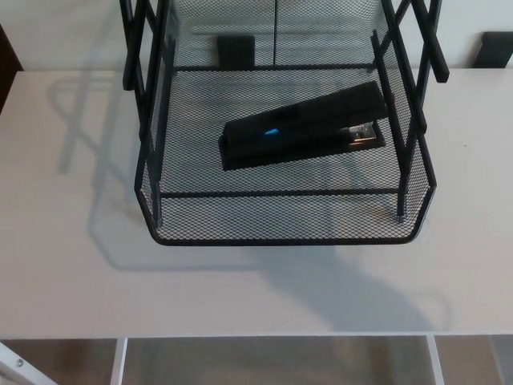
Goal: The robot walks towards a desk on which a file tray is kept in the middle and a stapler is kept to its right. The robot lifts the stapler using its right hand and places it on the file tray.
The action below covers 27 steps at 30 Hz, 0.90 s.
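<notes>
The pale white tabletop (pixel 64 265) carries a black wire-mesh file tray (pixel 280 218) in its middle. On the tray's mesh floor the long black stapler (pixel 300 128) lies flat and slanted, its metal mouth toward the right. The left hand and right hand are outside the view, so I cannot tell their state.

The left hand lies outside the head view; the right hand lies outside it too.
</notes>
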Available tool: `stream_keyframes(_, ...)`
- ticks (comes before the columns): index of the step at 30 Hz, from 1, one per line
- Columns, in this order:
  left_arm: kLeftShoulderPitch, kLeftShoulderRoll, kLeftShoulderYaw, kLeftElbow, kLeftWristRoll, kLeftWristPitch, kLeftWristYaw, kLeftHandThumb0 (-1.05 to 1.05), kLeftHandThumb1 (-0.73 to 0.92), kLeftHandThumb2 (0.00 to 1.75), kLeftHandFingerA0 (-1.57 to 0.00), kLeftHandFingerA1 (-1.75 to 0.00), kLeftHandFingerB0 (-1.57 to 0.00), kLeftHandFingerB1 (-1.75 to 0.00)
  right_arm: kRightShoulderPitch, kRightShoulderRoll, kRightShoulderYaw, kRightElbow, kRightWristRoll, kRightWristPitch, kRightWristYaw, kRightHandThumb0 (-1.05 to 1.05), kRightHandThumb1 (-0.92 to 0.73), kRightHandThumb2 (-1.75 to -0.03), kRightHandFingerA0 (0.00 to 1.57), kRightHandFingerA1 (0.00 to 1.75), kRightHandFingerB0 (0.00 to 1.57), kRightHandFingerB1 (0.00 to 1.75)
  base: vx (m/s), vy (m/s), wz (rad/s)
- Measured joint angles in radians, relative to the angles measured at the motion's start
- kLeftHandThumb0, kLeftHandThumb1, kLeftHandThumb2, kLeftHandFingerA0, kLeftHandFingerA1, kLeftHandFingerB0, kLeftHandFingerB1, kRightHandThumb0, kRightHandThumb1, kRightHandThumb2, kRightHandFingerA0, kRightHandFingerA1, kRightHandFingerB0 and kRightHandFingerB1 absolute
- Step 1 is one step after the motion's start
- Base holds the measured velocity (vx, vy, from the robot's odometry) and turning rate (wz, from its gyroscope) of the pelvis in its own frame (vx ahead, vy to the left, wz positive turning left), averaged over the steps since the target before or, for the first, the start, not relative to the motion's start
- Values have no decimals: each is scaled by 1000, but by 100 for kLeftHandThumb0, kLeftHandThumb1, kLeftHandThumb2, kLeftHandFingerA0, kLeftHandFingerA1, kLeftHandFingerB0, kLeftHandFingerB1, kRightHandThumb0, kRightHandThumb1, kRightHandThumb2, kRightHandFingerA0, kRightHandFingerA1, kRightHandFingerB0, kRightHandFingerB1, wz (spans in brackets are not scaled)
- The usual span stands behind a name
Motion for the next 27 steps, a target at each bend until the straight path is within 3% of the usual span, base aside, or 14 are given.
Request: stream_keyframes(27,-19,-1,1,3,0,0,0,-103,82,104,-50,-99,-11,-77,-30,-15,35,6,24,11,-12,-81,-89,-67,0,8,0,13,0,0,0)
